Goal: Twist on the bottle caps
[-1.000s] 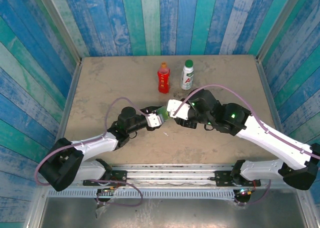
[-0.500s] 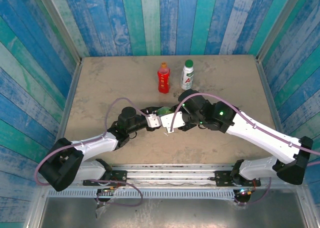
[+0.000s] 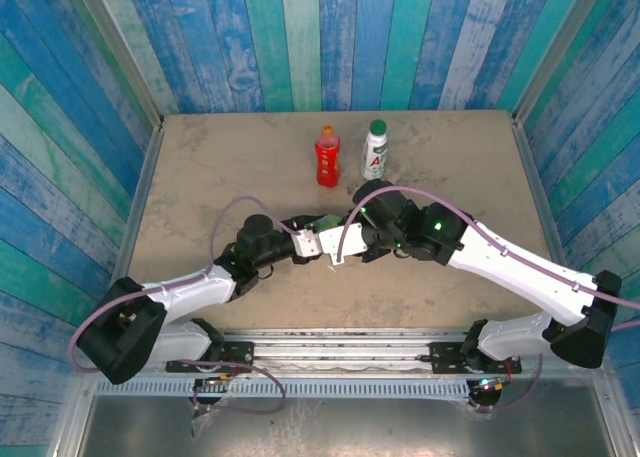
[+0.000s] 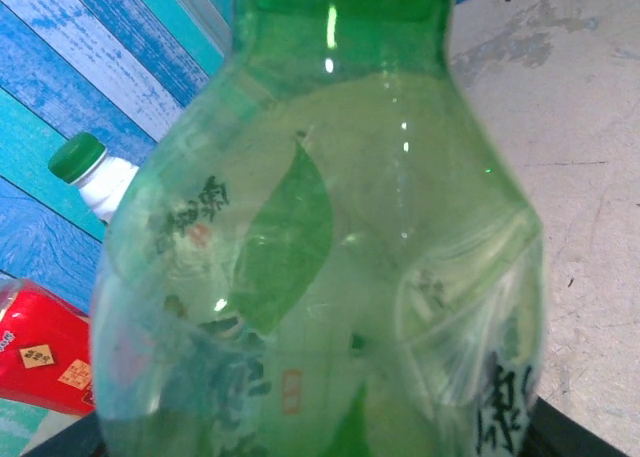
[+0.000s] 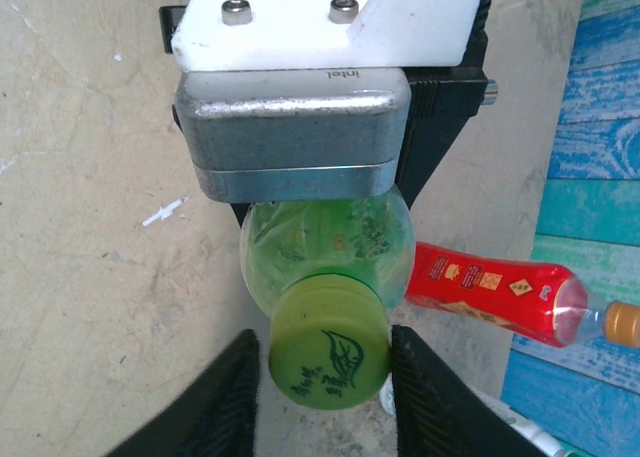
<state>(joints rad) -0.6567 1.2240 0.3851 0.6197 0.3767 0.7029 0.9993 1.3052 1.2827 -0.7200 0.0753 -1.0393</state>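
- Blue plank walls point(image 3: 300, 37) ring my sandy worktop point(image 3: 200, 177)
- Left pincer point(image 3: 318, 234) clamps the green bottle point(image 4: 320, 257)
- Right pincer point(image 5: 326, 339) has fingers point(image 5: 225, 397) flanking its yellow-green cap point(image 5: 328, 357); gripping or not, I cannot tell

Left arm point(image 3: 188, 291) — white shell links, black joint housings, chunky black base point(image 3: 120, 329). Right arm point(image 3: 520, 272) in same scheme, with green status lights point(image 3: 437, 223) on black joints. Grey-purple cable point(image 3: 225, 217) looped along each arm. Left wrist plate point(image 5: 290, 39): white, fastened with two silver screws point(image 5: 237, 11). Below it, brushed-metal camera housing point(image 5: 295, 127) with rounded corners, marked "intel". Right gripper fingers point(image 5: 215, 407) — black, matte, tapered.
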